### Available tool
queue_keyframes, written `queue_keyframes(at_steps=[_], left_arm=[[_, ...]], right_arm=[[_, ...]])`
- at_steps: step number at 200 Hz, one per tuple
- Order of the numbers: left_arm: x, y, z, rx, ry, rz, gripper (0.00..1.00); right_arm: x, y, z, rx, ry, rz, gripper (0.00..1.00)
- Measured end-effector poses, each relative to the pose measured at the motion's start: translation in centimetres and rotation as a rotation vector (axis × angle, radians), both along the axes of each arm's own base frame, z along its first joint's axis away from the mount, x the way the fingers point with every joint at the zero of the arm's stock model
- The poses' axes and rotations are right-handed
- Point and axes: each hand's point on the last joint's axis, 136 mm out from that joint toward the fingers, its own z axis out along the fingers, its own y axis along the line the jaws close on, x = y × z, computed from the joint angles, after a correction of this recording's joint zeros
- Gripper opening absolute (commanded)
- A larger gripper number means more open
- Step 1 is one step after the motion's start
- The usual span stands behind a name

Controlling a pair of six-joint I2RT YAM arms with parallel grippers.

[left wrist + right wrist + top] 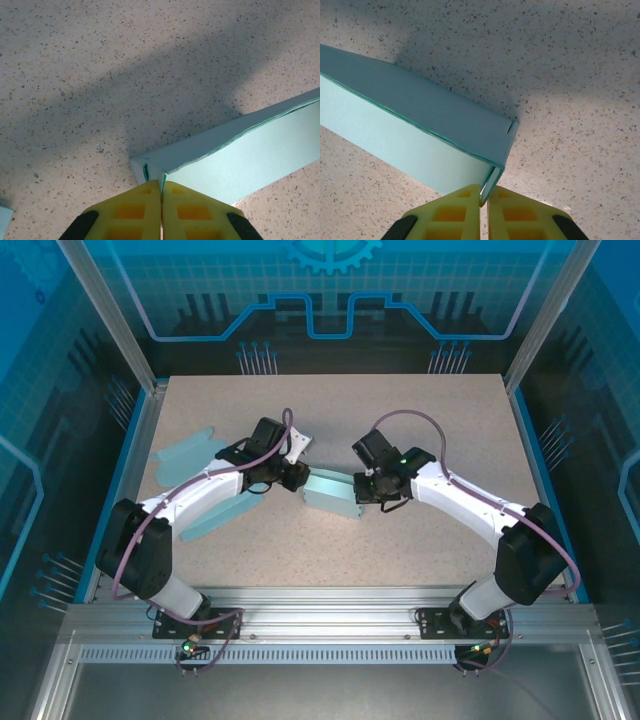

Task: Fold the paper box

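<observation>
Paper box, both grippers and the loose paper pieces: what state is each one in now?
paper box: folded into a long closed shape, pinched at both ends.
left gripper: shut on the paper box.
right gripper: shut on the paper box.
loose paper pieces: lying flat, unfolded, apart from the box.

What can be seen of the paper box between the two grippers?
The paper box is pale teal and looks like thin card. It is a long, narrow, partly folded body near the middle of the speckled table. Layered paper edges show along one long seam. The left gripper is shut on the edge of one end. The right gripper pinches a thin flap at the other end.
</observation>
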Motion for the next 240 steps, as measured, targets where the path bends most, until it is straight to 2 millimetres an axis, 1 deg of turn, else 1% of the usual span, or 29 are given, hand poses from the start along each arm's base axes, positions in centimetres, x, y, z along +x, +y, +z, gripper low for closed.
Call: queue_keyframes(at_steps=[68,139,198,240], left_arm=[[0.35,0.16,-0.09,0.005,0.006,0.039,0.09],[0.64,0.18,-0.04,0.003,0.018,0.072,0.09],[0.41,0.20,-0.11,-0.013,0.063,0.119,0.09],[0.64,0.19,-0.29,-0.015,0.054,0.129,0.09]], right_arm=[[0.17,0.59,-0.18,0.030,0.010,-0.003,0.11],[0.43,0.36,-0.66,0.009,0.010,-0.012,0.09],[0.71,0.23,-0.65,0.000,-0.003,-0.018,0.09],[0.93,0.17,-0.69,-0.006,-0.012,-0.022,0.09]])
